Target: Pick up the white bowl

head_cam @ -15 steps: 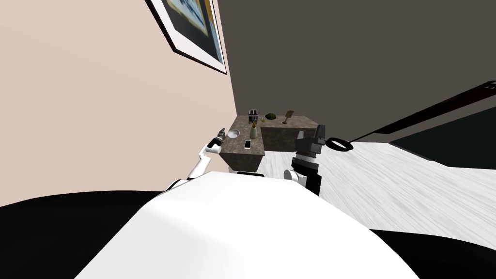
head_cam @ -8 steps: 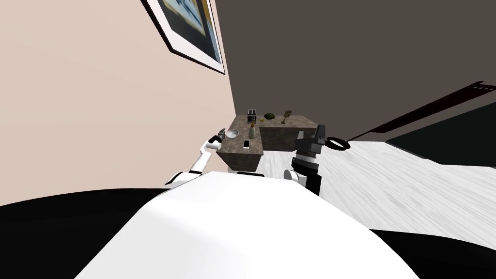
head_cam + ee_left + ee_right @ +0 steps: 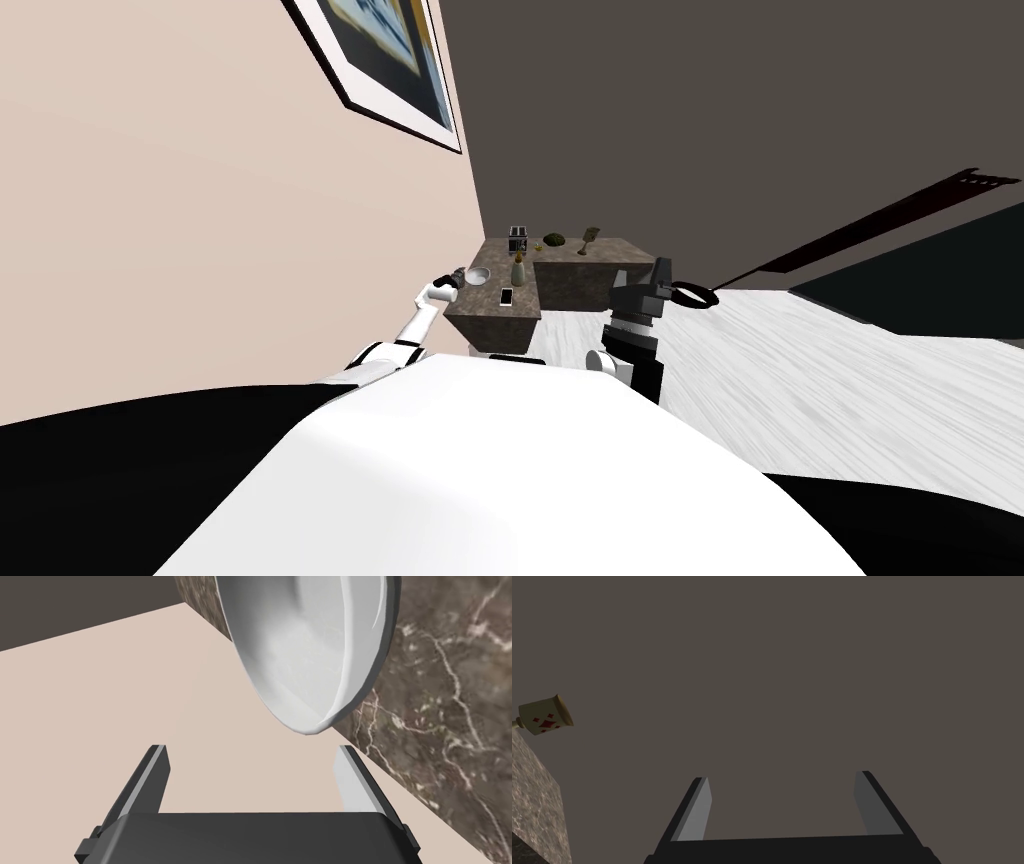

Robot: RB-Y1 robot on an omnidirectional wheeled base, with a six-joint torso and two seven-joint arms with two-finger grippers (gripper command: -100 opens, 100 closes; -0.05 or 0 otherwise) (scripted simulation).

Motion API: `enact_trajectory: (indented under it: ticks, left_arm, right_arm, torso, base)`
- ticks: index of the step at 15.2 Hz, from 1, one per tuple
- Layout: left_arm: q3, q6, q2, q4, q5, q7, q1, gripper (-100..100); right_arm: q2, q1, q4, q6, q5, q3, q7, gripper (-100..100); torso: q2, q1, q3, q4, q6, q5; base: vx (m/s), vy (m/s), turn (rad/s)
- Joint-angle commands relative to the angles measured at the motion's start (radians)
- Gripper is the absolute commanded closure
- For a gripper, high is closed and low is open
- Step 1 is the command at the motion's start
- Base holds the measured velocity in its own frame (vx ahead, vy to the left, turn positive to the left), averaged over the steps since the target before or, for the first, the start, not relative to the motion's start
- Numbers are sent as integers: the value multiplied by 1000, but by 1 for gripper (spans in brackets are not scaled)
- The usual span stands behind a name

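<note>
Our left arm stretches forward along the beige wall to the counter's point(image 3: 440, 701) near corner. The left gripper point(image 3: 250, 748) is spread wide and holds nothing. The white bowl point(image 3: 310, 651) sits on the counter (brown marble) just beyond the fingertips, not touching them. Our right gripper point(image 3: 782, 776) is raised beside the counter, open and empty.

no readable text, labels or signs
</note>
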Motion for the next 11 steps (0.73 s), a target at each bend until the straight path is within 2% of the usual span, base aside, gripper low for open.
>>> enact_trajectory:
  ticks: [1, 2, 3, 5, 6, 7, 8, 10, 11]
  left_arm:
    - [-3, 49, 6, 45, 7, -2, -31, -100]
    - [-3, 49, 6, 45, 7, -2, -31, -100]
    - [-6, 87, 13, 82, 14, -4, -74, -100]
    - [-6, 102, 13, 94, 14, -4, -74, -100]
    - [-9, 139, 20, 136, 22, -6, -116, -100]
    - [-9, 154, 20, 143, 22, -6, -116, -100]
    - [-12, 178, 25, 170, 30, -7, -148, -100]
    - [-12, 205, 25, 190, 30, -7, -156, -100]
    - [-15, 233, 30, 234, 37, -9, -195, -100]
  right_arm:
    - [0, 0, 0, 0, 0, 0, 0, 0]
    - [0, 0, 0, 0, 0, 0, 0, 0]
    - [0, 0, 0, 0, 0, 0, 0, 0]
    - [0, 0, 0, 0, 0, 0, 0, 0]
    - [0, 0, 0, 0, 0, 0, 0, 0]
    - [0, 0, 0, 0, 0, 0, 0, 0]
    - [0, 0, 0, 0, 0, 0, 0, 0]
    - [0, 0, 0, 0, 0, 0, 0, 0]
    - [0, 0, 0, 0, 0, 0, 0, 0]
  torso:
    - [0, 0, 0, 0, 0, 0]
    - [0, 0, 0, 0, 0, 0]
    - [0, 0, 0, 0, 0, 0]
    - [0, 0, 0, 0, 0, 0]
    - [0, 0, 0, 0, 0, 0]
    - [0, 0, 0, 0, 0, 0]
    - [0, 0, 0, 0, 0, 0]
    - [0, -1, 0, 0, 0, 0]
    - [0, 0, 0, 0, 0, 0]
  base:
    - [-5, -29, -27]
    - [-4, -23, -12]
    - [-6, -25, -24]
    - [-5, -22, -20]
    - [0, -22, -22]
    - [2, -23, -26]
    - [1, -32, -33]
    - [-2, -28, -20]
    - [-4, -26, -18]
